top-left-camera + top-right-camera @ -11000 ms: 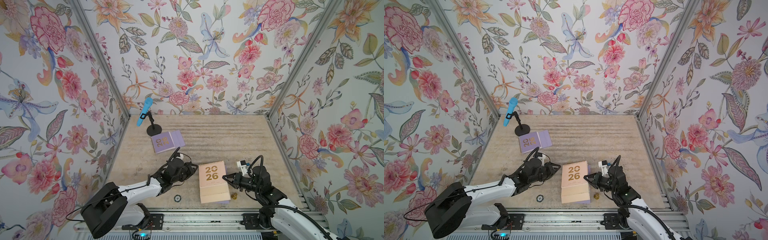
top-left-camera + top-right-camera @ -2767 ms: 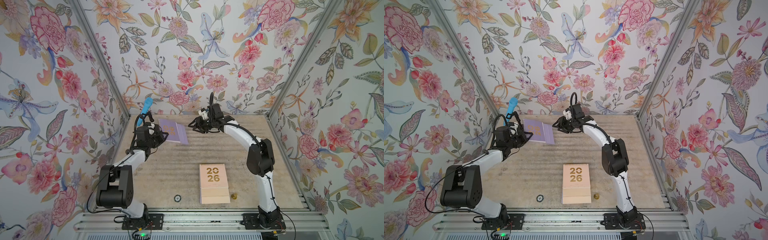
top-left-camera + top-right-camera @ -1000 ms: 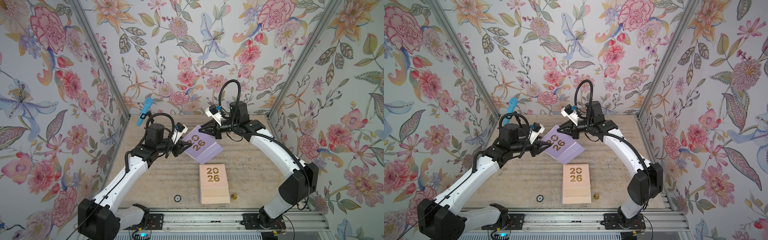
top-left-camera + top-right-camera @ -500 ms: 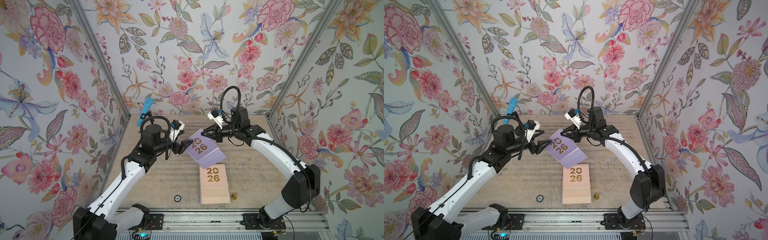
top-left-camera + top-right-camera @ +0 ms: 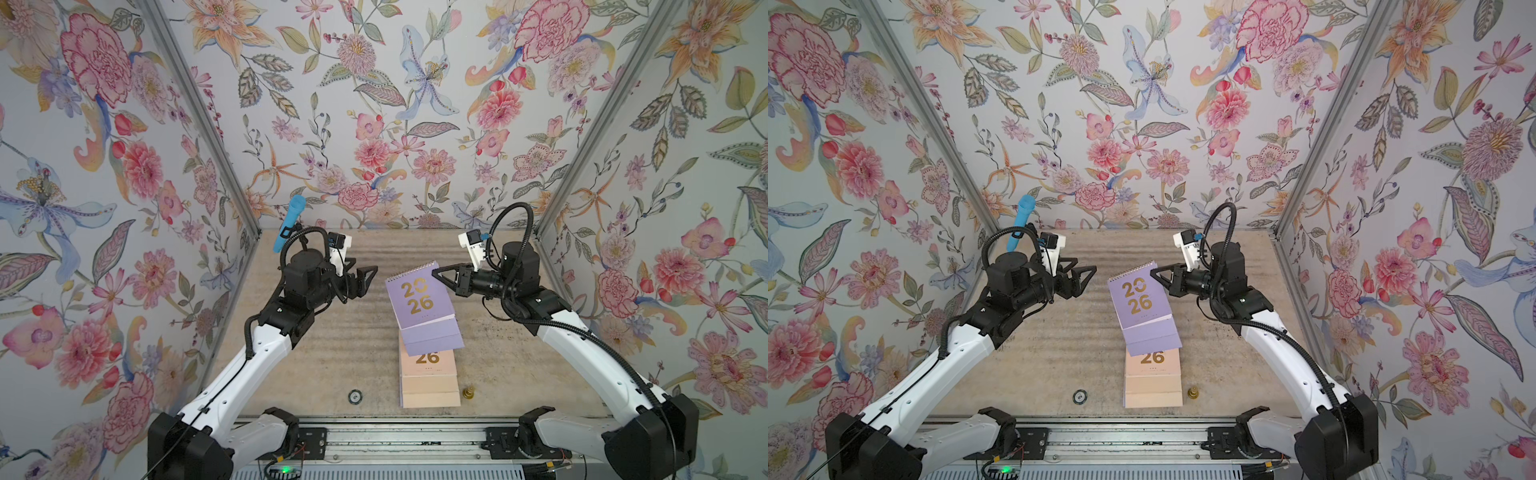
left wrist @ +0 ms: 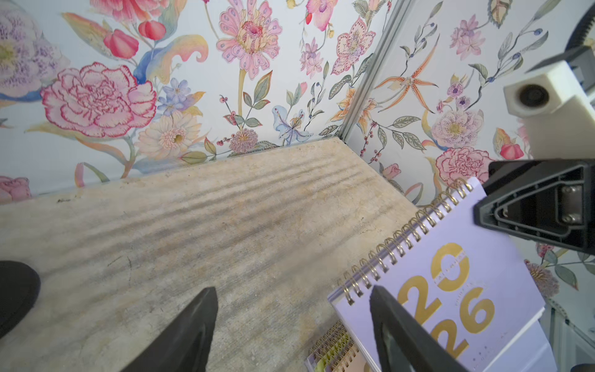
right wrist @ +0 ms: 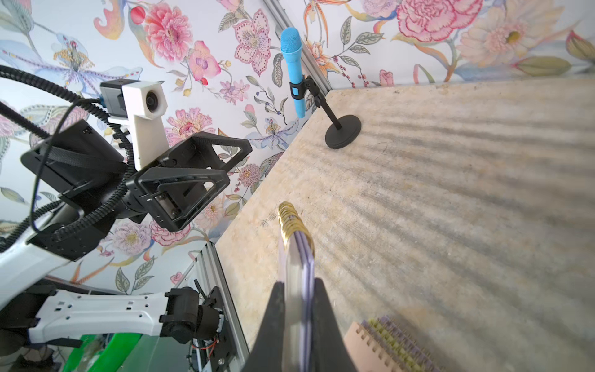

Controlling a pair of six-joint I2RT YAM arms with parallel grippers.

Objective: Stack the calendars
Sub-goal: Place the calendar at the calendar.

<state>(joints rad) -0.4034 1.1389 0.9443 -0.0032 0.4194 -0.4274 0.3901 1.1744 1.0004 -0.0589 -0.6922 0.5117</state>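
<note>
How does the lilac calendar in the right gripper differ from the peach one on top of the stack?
Colour: the lilac calendar is purple, the peach calendar pale orange. Pose: the lilac one hangs tilted, pinched near its spiral edge by the right gripper; the peach one lies flat on the stack. Both are spiral-bound with gold cover numerals.

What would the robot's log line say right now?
right gripper: shut on lilac calendar | left gripper: open, empty | lilac calendar: tilted, partly over stack
</note>
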